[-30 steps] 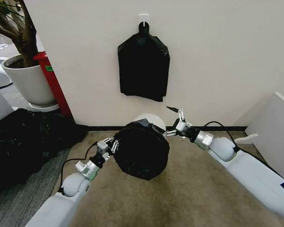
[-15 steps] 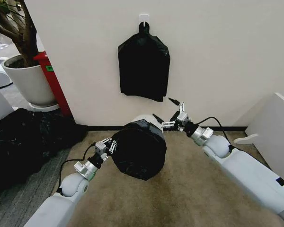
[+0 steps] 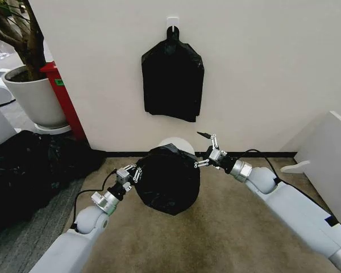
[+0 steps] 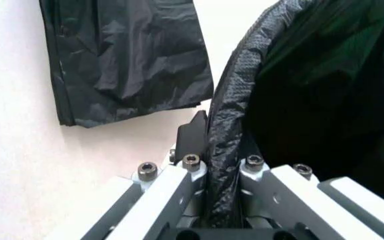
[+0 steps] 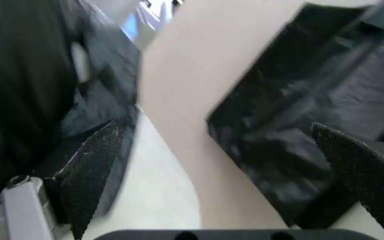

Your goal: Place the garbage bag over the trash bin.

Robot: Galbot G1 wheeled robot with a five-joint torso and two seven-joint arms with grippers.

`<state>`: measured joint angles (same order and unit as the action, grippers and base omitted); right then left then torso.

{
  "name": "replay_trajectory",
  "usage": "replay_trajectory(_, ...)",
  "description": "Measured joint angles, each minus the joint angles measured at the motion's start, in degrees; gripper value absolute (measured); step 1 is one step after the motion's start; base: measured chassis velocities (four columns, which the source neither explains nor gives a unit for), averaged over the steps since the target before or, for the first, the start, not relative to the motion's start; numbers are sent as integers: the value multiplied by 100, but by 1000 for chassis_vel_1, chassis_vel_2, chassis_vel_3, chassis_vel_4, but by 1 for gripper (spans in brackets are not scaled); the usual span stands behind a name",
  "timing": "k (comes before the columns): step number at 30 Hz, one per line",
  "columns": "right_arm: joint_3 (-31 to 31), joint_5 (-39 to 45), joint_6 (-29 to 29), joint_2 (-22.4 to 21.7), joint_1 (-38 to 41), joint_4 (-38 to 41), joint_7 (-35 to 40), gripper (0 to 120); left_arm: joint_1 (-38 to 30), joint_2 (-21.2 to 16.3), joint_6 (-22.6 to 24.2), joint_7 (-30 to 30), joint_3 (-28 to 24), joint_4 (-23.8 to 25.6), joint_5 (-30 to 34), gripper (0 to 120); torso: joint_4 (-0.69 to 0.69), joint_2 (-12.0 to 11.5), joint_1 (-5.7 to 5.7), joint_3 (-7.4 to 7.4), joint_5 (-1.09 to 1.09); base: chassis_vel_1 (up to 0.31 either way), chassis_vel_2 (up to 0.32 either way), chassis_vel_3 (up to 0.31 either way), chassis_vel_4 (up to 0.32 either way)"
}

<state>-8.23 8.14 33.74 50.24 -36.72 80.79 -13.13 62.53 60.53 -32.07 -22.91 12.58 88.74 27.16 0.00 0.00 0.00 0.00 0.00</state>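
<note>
**Bag draped on the bin, one side pinched**

Garbage bag (image 3: 169, 181) covers most of the trash bin (image 3: 178, 144), which sits on the floor against the wall; only a pale arc of the bin's rim shows behind the black plastic. My left end effector (image 3: 131, 175) is clamped on the bag's edge at the bin's left side, the crinkled fold squeezed between its fingers (image 4: 190, 172). My right end effector (image 3: 206, 149) hovers just beside the bin's right side, fingers spread apart and holding nothing. A bundle of black bags (image 3: 172, 79) hangs on the wall above.
</note>
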Motion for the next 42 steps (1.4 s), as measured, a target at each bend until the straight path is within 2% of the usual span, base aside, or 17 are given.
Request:
replay_trajectory(7, 42, -186, -70, -3, -4, 0, 505, 100, 106, -1, -1, 4, 76, 62, 2, 1, 0, 0, 0, 0, 0, 0, 0, 0, 0)
replay_trajectory(15, 81, -720, -516, 94, -111, 9, 1900, 100, 210, 62, 62, 113, 117, 133, 20, 1, -1, 0, 0, 0, 0, 0, 0, 0, 0)
replay_trajectory(17, 81, -736, -626, 174, -168, 182, 2452, 100, 257, 93, 286, 401, 118, 191, 48, 1, -2, 0, 0, 0, 0, 0, 0, 0, 0)
replay_trajectory(19, 83, -616, -727, 308, -279, 658, 3110, 100, 342, 162, 905, 1171, 66, 294, 78, 1, 0, 0, 0, 0, 1, 0, 0, 0, 0)
replay_trajectory(20, 91, -564, -759, 350, -338, 904, 3258, 100, 373, 199, 1236, 1501, 34, 342, 151, 1, 2, 0, 0, 0, 0, 0, 0, 0, 0)
replay_trajectory(21, 91, -564, -759, 350, -338, 904, 3258, 100, 373, 199, 1236, 1501, 34, 342, 151, 1, 2, 0, 0, 0, 0, 0, 0, 0, 0)
replay_trajectory(23, 112, -549, -772, 406, -438, 1218, 3371, 100, 418, 275, 1825, 2007, -13, 454, 423, 1, 2, 0, 0, 0, -4, 0, 0, 0, 0)
replay_trajectory(24, 119, -595, -769, 475, -553, 1481, 3403, 100, 428, 377, 2467, 2526, -37, 612, 917, 1, 2, 0, 0, 0, -3, 0, 0, 0, 0)
replay_trajectory(25, 120, -702, -745, 539, -689, 1661, 3408, 100, 394, 475, 2831, 2881, -35, 693, 1420, 1, 2, 0, 0, -1, 0, 0, 0, 0, 0)
replay_trajectory(27, 128, -970, -652, 647, -935, 1793, 3402, 100, 255, 638, 3191, 3383, -7, 732, 2066, 1, 0, 1, 0, -1, -2, 0, 0, 0, 0)
replay_trajectory(28, 128, -970, -652, 647, -935, 1793, 3402, 100, 255, 638, 3191, 3383, -7, 732, 2066, 1, 0, 1, 0, -1, -2, 0, 0, 0, 0)
replay_trajectory(31, 190, -1402, -377, 792, -1256, 1773, 3295, 100, 47, 912, 3581, 4020, 139, 757, 2737, 1, -2, 0, -1, 0, 1, 0, 0, 0, 0)
replay_trajectory(34, 262, -1788, 155, 907, -1606, 1564, 2947, 100, -118, 1323, 4176, 4719, 503, 895, 3558, 1, -1, 0, -1, 0, 1, 0, 0, 0, 0)
replay_trajectory(42, 401, -2125, 331, 1012, -1839, 1365, 2884, 100, -83, 1644, 4490, 5099, 635, 986, 3862, 1, 0, 1, -1, 0, 0, 0, 0, 0, 0)
